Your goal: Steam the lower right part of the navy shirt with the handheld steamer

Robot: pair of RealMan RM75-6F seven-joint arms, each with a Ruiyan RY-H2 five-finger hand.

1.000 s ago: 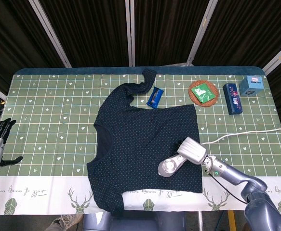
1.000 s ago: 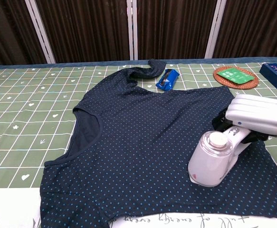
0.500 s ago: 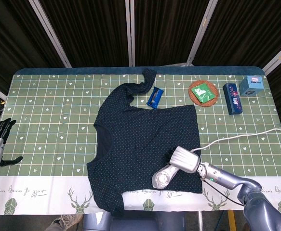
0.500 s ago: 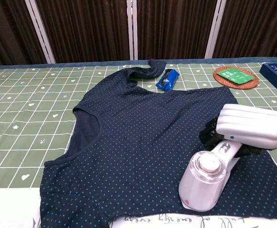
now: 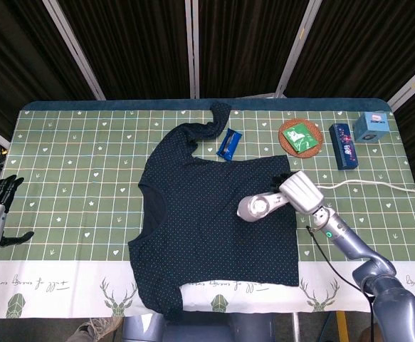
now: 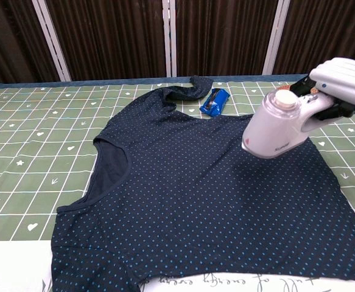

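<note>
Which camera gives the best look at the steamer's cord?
The head view. There the white cord shows running from beside the right hand, which holds the steamer, across the tablecloth to its right edge. The chest view shows the steamer and hand close up, but no cord.

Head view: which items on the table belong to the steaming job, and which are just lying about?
Job:
navy dotted shirt
white handheld steamer, held by right hand
white power cord

Lying about:
blue packet
round woven coaster with green card
dark blue box
light blue box
</note>
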